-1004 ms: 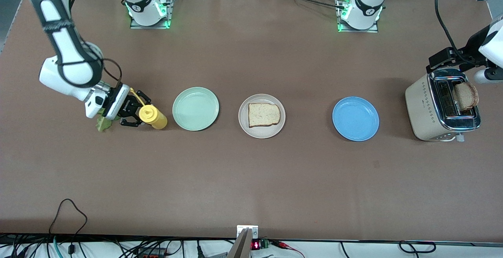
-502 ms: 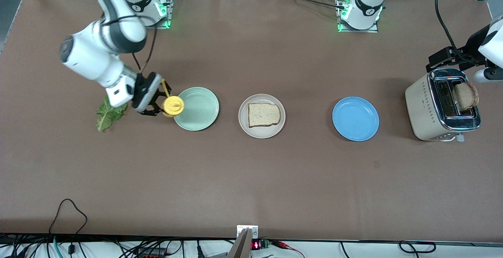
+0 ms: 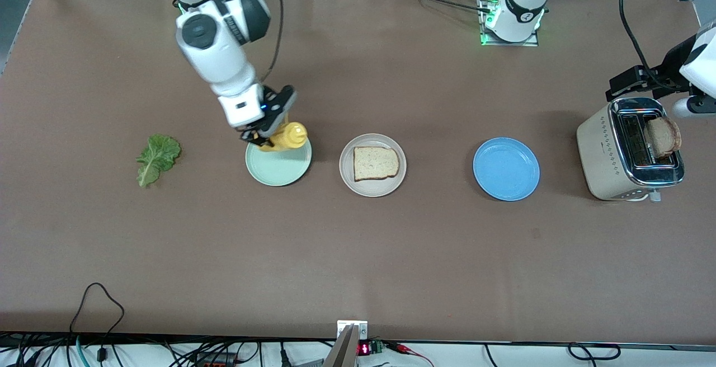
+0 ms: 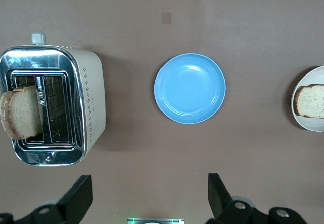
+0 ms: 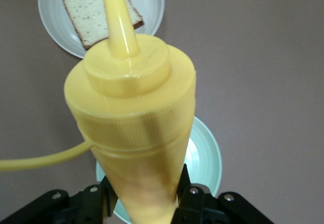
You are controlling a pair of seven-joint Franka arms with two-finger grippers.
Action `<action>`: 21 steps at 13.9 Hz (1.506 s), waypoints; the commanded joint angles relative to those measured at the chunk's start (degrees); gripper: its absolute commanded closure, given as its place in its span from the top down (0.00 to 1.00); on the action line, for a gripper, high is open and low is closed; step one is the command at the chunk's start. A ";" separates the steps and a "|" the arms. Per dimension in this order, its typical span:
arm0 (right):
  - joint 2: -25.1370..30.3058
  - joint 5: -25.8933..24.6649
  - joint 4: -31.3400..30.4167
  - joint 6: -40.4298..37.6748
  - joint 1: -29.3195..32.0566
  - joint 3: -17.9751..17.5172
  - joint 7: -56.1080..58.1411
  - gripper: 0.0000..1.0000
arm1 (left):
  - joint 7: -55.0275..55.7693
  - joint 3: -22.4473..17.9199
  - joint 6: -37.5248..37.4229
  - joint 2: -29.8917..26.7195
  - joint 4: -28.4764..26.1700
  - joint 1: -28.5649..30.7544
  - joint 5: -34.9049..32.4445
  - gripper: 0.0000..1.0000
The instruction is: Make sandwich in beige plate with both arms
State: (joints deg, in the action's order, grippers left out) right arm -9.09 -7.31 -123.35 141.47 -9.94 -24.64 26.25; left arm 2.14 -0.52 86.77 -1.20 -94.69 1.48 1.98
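We take the beige plate (image 3: 372, 187) as landmark: one toast slice (image 3: 376, 163) lies on it, ready for sauce. Toward the left arm's end, the toaster (image 3: 607, 160) holds the second slice (image 3: 662, 136); the left gripper (image 4: 147, 201) hangs released over the table near it, waiting. Toward the right arm's end, the right gripper (image 3: 263, 136) grasps a yellow squeeze bottle (image 3: 286, 137) over the mint plate (image 3: 278, 170); lettuce (image 3: 156, 158) lies farther out.

My right pincer (image 5: 144, 196) clasps a smooth, glossy yellow plastic squeeze bottle (image 5: 132, 127); the worktop (image 3: 358, 255) looks matt brown; the toaster (image 4: 53, 105) shows polished metal on top, matt cream sides; the blue plate (image 4: 190, 88) gleams softly.
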 commanded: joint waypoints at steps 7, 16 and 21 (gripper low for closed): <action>-21.82 -13.52 29.72 -21.14 -25.19 12.40 -17.89 0.00 | 0.67 0.35 0.41 -1.08 -1.11 1.15 -0.66 1.00; -19.23 -13.00 29.94 -22.46 -23.30 14.71 -16.16 0.00 | 0.67 0.61 0.94 -2.93 -1.02 1.15 0.04 1.00; -2.63 -0.46 16.85 -21.15 -4.35 8.14 3.23 0.00 | 0.67 0.87 4.11 -4.86 -4.45 1.15 -0.05 1.00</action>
State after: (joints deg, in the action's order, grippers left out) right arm -21.35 -12.78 -97.26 119.64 -23.21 -11.95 21.53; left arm 2.19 -0.24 89.25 -3.56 -96.01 2.31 1.99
